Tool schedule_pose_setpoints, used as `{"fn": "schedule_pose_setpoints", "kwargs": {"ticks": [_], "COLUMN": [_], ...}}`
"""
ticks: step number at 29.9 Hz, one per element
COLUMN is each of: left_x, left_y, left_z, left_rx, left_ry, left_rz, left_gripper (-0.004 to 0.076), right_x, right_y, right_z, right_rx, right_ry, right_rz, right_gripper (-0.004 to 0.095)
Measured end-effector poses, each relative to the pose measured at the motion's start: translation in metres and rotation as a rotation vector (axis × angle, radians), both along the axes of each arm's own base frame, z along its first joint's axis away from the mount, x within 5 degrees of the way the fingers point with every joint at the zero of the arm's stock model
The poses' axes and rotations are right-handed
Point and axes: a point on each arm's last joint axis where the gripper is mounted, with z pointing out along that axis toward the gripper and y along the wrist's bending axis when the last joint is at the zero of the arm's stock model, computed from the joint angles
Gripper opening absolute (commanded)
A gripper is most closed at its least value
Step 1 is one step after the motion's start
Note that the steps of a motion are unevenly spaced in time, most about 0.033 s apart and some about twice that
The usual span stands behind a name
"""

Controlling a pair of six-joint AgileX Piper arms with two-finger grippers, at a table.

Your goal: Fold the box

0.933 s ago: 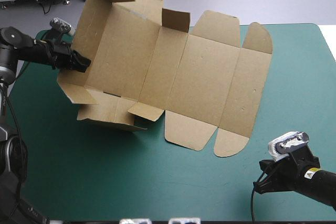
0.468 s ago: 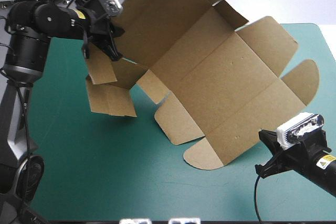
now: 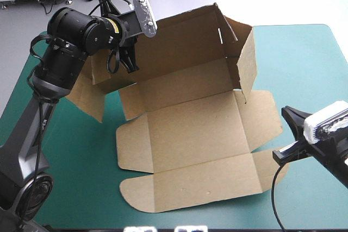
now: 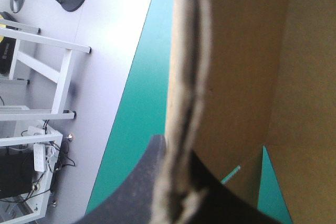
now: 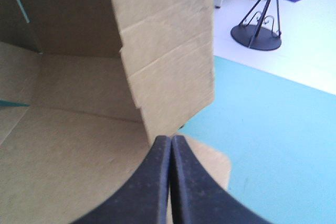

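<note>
desk [image 3: 312,58] | teal-green cover [image 3: 81,156] is spreading over the whole top | brown box [image 3: 201,134] is lying on it around the middle | its base and front panels are resting flat on the cover | its rear and right walls are standing raised

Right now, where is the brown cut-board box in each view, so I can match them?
High view: the brown board box sits mid-table, back wall raised, the left gripper clamping that wall's left end.
Left wrist view: its edge runs between the black fingers, board filling one side.
Right wrist view: its raised side wall stands just ahead of the shut right gripper.
Shared landmark: the teal-green cover.
</note>
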Motion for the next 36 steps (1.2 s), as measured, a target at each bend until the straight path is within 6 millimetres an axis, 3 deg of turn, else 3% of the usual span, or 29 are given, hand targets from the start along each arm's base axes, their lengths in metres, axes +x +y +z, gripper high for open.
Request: {"fn": "schedule_pose_setpoints", "kwargs": {"ticks": [6, 13, 25, 31, 36], "left_x": [-0.007, -0.007, -0.028, -0.034, -0.032], "left_y": [0.005, 0.002, -0.056, -0.069, -0.077], "left_z": [0.005, -0.016, -0.043, -0.070, -0.098], "left_rx": [0.011, 0.114, 0.273, 0.341, 0.380], "left_ry": [-0.017, 0.019, -0.087, -0.067, -0.122], "left_rz": [0.002, -0.007, -0.166, -0.140, -0.090], "left_gripper": [-0.0010, -0.0010, -0.0010, -0.0010, -0.0010], "right_x": [0.000, 0.005, 0.013, 0.020, 0.040], "right_y": [-0.002, -0.001, -0.005, -0.005, -0.006], "right_z": [0.014, 0.017, 0.022, 0.034, 0.034], "right_rx": [0.019, 0.048, 0.057, 0.056, 0.054], "right_ry": [-0.077, -0.083, -0.126, -0.135, -0.081], "right_rz": [-0.025, -0.025, -0.062, -0.060, -0.053], "right_gripper": [-0.0018, -0.0018, -0.0018, -0.0018, -0.0018]}}
